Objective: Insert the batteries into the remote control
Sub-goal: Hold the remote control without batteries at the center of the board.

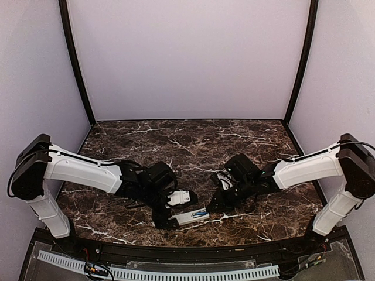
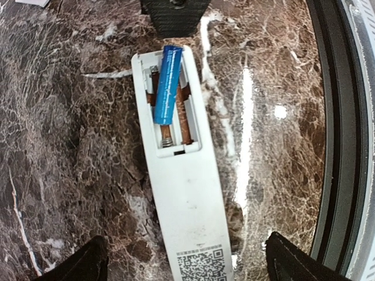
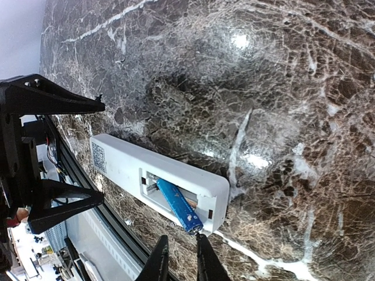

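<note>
The white remote control lies back-up near the table's front edge, its battery recess open. It also shows in the left wrist view and the right wrist view. A blue battery lies tilted in the recess, one end sticking out over the remote's end. An orange-brown strip shows beside it; I cannot tell if it is the orange battery. My left gripper is wide open, straddling the label end without touching. My right gripper is nearly shut and empty, one fingertip at the battery's raised end.
The black rim of the table runs close along the remote's near side. A small flat white piece lies at the corner of the left wrist view. Both arms reach in towards the middle.
</note>
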`<state>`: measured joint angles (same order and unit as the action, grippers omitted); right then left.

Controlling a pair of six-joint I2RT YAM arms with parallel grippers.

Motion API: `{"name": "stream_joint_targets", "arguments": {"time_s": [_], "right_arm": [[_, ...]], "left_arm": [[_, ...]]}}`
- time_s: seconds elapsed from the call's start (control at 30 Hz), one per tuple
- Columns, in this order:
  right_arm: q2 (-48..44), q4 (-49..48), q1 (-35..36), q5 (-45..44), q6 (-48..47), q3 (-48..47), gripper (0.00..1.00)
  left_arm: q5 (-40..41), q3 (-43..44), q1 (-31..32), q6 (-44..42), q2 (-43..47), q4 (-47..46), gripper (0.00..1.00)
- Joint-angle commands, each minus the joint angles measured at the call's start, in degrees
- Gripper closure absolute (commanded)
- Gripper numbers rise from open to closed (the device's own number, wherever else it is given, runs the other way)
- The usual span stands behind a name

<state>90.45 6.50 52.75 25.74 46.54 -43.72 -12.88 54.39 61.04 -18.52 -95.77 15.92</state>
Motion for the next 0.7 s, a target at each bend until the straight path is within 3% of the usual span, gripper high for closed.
{"name": "stream_joint_targets", "arguments": {"time_s": [0.0,0.27,0.67], "right_arm": [[1.52,-0.10,0.27,0.60,-0.70,-1.42,0.86],[2.18,-0.65,0.55,1.35,-0.58,-1.36,0.87],[3.03,-0.31,1.12,1.60,-0.14,-1.49,0.88]], "left_arm": [[3.45,-0.61,0.38,-0.42,-2.08,-0.77,0.11],[1.99,0.02,0.40,-0.42,-3.87,-0.72,0.27],[-0.19,0.35,0.51,-0.53,-5.36,-0.21,0.37]]}}
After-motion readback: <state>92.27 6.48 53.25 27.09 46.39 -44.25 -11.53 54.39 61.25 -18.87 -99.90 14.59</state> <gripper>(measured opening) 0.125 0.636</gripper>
